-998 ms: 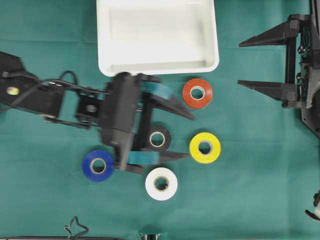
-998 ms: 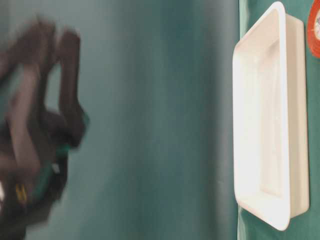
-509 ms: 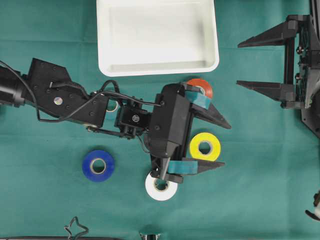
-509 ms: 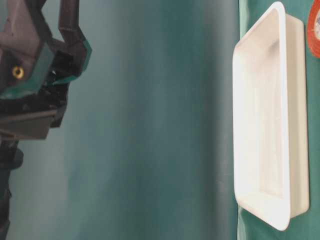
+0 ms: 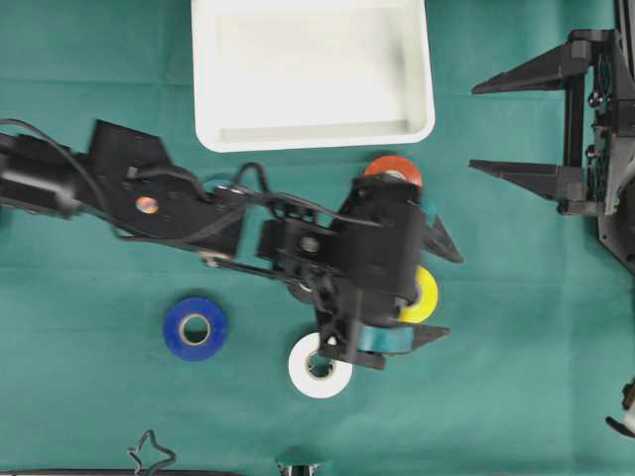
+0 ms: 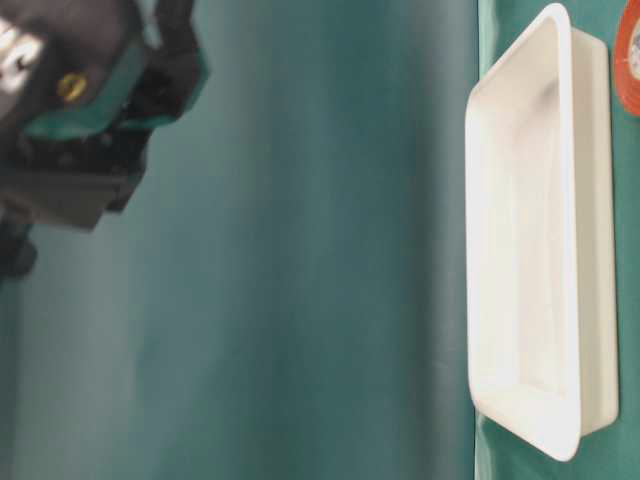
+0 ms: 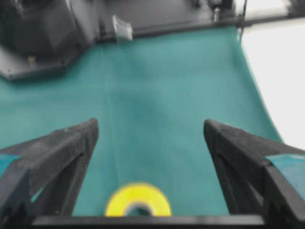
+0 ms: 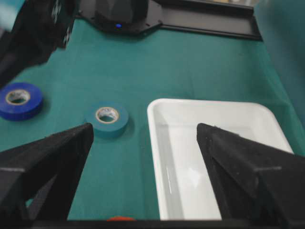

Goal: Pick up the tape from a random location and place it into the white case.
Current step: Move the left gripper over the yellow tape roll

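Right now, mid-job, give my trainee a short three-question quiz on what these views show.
1. True or false: the white case already holds a tape roll.
2. Which roll shows between the fingers of the left gripper in the left wrist view? A) the yellow tape B) blue C) white
3. Fill in: the right gripper has its jaws ____ with nothing between them.

Key: 1 false; 2 A; 3 open.
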`<state>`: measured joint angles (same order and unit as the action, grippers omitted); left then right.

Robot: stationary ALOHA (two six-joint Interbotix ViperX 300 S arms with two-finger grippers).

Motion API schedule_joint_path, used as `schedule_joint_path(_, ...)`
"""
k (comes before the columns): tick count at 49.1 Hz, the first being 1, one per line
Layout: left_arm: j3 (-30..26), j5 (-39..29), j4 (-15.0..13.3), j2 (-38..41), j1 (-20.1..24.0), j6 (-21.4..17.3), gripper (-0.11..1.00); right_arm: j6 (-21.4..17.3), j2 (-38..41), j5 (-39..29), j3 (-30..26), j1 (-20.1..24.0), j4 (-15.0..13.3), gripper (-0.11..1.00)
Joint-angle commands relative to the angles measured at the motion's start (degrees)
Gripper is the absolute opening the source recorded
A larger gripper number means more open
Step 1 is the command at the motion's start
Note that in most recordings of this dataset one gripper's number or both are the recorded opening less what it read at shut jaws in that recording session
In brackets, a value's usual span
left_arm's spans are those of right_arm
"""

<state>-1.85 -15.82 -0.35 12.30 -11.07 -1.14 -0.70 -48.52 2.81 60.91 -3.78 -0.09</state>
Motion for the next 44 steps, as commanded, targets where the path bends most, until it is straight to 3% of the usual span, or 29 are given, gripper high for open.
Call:
schedule_joint_path(1,-6.06,-7.73,-0.09,0.44,-0.18,0.09,0.98,0.0,0.09,0.35,-0.97,0.0,0.09,0.91)
schedule_joint_path(15,-21.18,-28.92,0.18,6.68,-0.26,-0.09,0.98,0.0,0.35,0.35,-0.97,0.0,0.09,0.91)
schedule_joint_path(25,-29.62,-39.9,0.35,10.37,-0.35,-0.09,0.99,-0.09,0.97,0.26,-0.88,0.0,0.18,0.91)
schedule_joint_path(32,-32.26,-43.86,0.44,11.51,-0.35,0.0,0.99,-0.09,1.14,0.35,-0.97,0.0,0.18,0.91)
schedule_joint_path(44,-32.17,-44.12,0.44,11.51,-0.26,0.09,0.98,-0.09,1.14,0.44,-0.97,0.0,0.18,0.91)
